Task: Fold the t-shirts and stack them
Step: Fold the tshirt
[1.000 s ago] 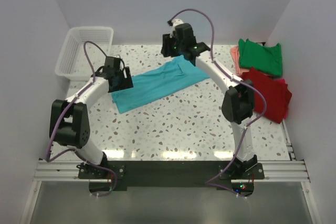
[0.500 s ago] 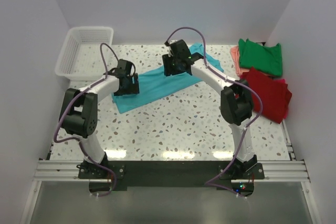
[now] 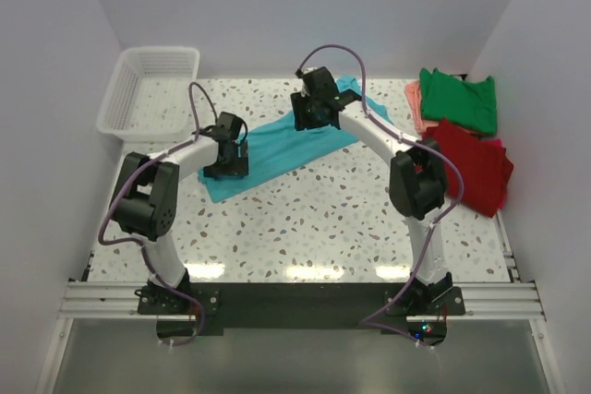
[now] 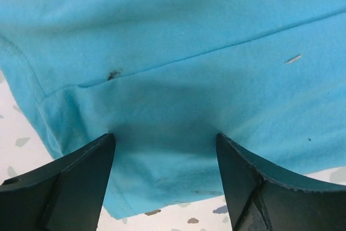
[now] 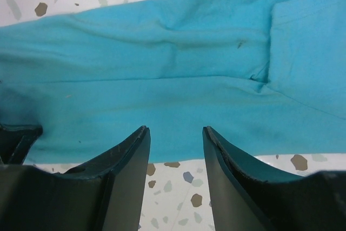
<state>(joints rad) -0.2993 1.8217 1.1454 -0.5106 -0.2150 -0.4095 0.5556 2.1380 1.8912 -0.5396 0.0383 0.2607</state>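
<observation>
The turquoise t-shirt [image 3: 277, 147] lies flat in a long diagonal band across the middle of the table. My left gripper [image 3: 227, 163] is open, low over the shirt's near-left end. In the left wrist view [image 4: 165, 139] its fingers straddle the cloth [image 4: 189, 36] near the hem. My right gripper [image 3: 310, 119] is open over the shirt's far right part. In the right wrist view [image 5: 175, 131] its tips sit at the shirt's [image 5: 162, 63] edge. Green [image 3: 459, 99], salmon-pink [image 3: 415, 104] and red [image 3: 476, 165] shirts lie at the right.
A white lattice basket [image 3: 148, 89] stands at the far left corner. The side walls close in the table on left and right. Bare speckled tabletop [image 3: 314, 219] lies between the shirt and the arm bases.
The left gripper has moved right and nearer, onto the shirt's left end. The right gripper has come nearer and lower over the shirt, whose far right corner now shows beyond that arm.
</observation>
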